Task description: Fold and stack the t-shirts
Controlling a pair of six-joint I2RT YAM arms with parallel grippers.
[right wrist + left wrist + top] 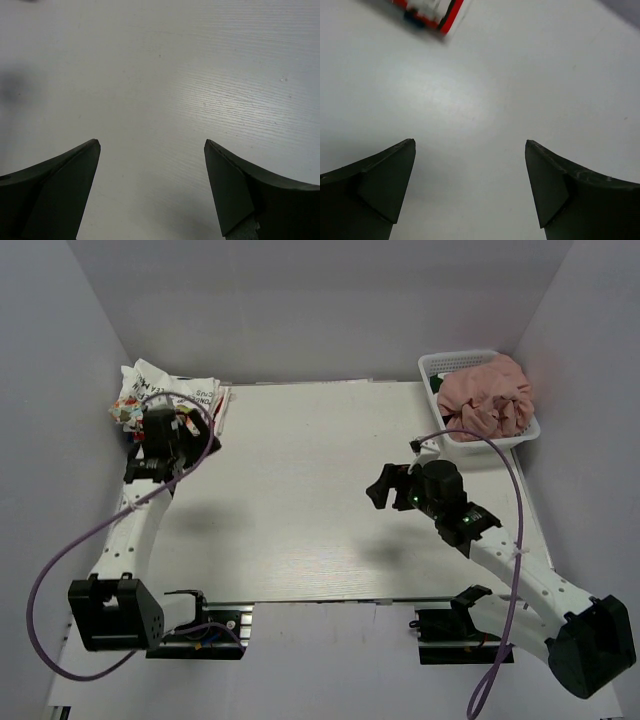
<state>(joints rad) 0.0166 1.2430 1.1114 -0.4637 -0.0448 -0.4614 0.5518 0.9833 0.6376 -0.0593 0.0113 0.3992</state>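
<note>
A rumpled white t-shirt with small coloured print lies at the back left corner, partly on a folded white pile. My left gripper hangs just in front of it, open and empty, over a plain white surface. A red, white and black printed edge shows at the top of the left wrist view. A dusty pink t-shirt is heaped in the white mesh basket, with a bit of dark green cloth under it. My right gripper is open and empty over bare table.
The basket stands at the back right corner against the wall. Grey walls close in the table on the left, back and right. Purple cables loop from both arms. The arm bases sit at the near edge.
</note>
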